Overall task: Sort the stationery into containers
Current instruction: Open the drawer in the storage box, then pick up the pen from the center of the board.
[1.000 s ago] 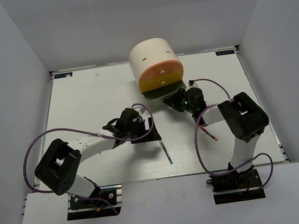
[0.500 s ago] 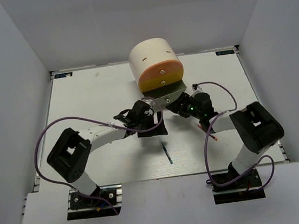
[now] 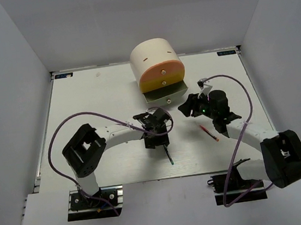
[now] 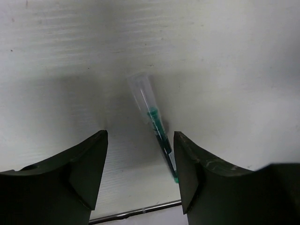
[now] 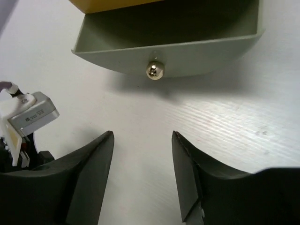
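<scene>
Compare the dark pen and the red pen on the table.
The dark pen shows green inside; the red pen is red. The dark pen lies under the left tool, between its open fingers; the red pen lies beside the right arm, no tool over it. Both are thin and flat on the table.

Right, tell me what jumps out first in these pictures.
The cream round-topped cabinet stands at the far middle of the table, its bottom drawer pulled open. Nearer, the left gripper hangs open over a thin dark pen, the right gripper faces the drawer, and a red pen lies close by.
</scene>
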`<action>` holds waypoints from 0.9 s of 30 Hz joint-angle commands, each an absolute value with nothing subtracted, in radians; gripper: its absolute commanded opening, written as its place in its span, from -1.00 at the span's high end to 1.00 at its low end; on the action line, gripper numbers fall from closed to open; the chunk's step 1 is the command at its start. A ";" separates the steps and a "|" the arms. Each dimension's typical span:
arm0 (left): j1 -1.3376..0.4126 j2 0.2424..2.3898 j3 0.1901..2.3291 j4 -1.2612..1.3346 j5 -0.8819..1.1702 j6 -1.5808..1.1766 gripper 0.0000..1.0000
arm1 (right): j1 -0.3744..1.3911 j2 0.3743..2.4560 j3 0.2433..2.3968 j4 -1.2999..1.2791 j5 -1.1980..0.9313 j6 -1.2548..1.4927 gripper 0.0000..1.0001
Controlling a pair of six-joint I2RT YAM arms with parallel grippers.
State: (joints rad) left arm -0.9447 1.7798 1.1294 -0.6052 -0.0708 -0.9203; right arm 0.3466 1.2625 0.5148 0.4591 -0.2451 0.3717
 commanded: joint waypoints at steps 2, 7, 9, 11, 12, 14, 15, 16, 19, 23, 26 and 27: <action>-0.974 1.853 1.236 -0.690 -0.161 -1.032 -0.37 | 0.330 1.192 0.603 0.269 -0.212 0.052 -0.28; -0.983 1.980 1.383 -0.797 -0.204 -1.064 -0.21 | 0.307 1.120 0.646 0.101 -0.212 0.026 -0.13; -0.992 2.005 1.384 -0.798 -0.204 -1.065 -0.08 | 0.304 1.102 0.641 0.083 -0.225 0.026 0.03; -0.992 2.005 1.364 -0.786 -0.180 -1.065 0.03 | 0.298 1.071 0.646 0.077 -0.229 0.032 0.05; -0.992 1.996 1.355 -0.785 -0.179 -1.065 0.14 | 0.293 1.066 0.646 0.072 -0.226 0.032 0.05; -0.992 1.996 1.342 -0.785 -0.170 -1.065 0.18 | 0.284 1.052 0.652 0.057 -0.221 0.034 -0.01; -0.992 1.987 1.330 -0.785 -0.170 -1.065 0.23 | 0.273 1.049 0.655 0.055 -0.222 0.035 -0.05; -0.992 1.987 1.318 -0.785 -0.160 -1.055 0.38 | 0.272 1.048 0.655 0.048 -0.222 0.032 -0.08; -0.992 1.987 1.307 -0.776 -0.150 -1.046 0.64 | 0.258 1.043 0.657 0.040 -0.222 0.051 -0.16; -1.002 1.954 1.287 -0.738 -0.161 -1.008 0.88 | 0.233 1.045 0.658 0.022 -0.233 0.051 -0.32; -1.002 1.884 1.301 -0.710 -0.182 -0.965 0.94 | 0.224 1.045 0.661 0.008 -0.236 0.009 -0.63; -1.011 1.862 1.311 -0.700 -0.192 -0.927 1.00 | 0.218 1.045 0.669 0.002 -0.238 0.006 -0.81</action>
